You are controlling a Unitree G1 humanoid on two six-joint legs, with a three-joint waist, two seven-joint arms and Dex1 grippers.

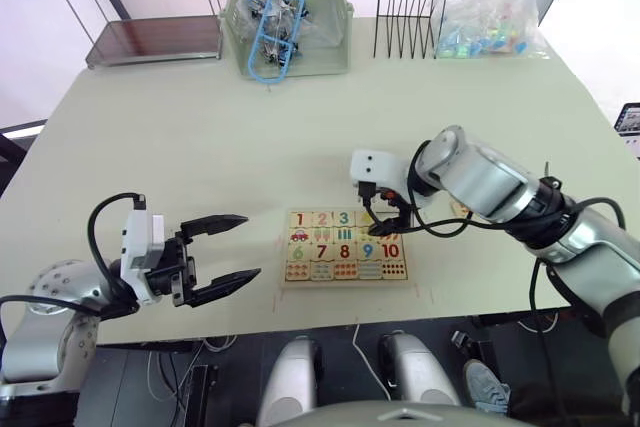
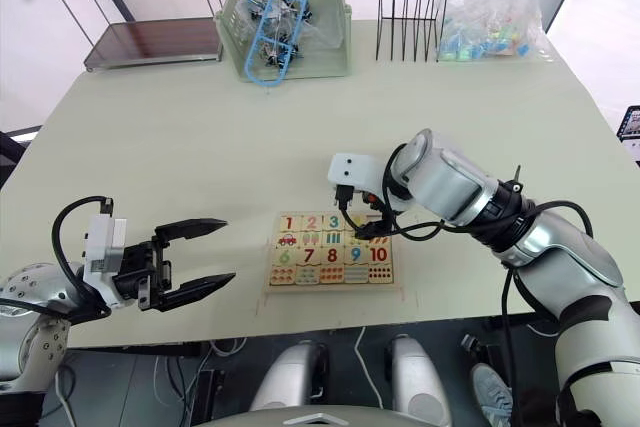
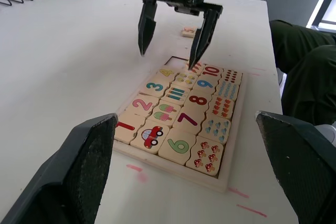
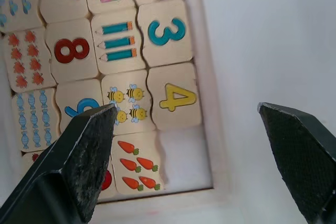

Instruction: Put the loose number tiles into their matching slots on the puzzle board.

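Overhead, the right claw (image 3: 170, 38) hangs wide open, empty, above the puzzle board (image 3: 229, 170).

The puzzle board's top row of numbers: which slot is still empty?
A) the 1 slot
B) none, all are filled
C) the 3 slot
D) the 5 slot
D: on the puzzle board, the yellow 4 tile sits in place and the empty slot beside it, at the row's end, shows bare wood; a loose tile lies on the table beyond the board.
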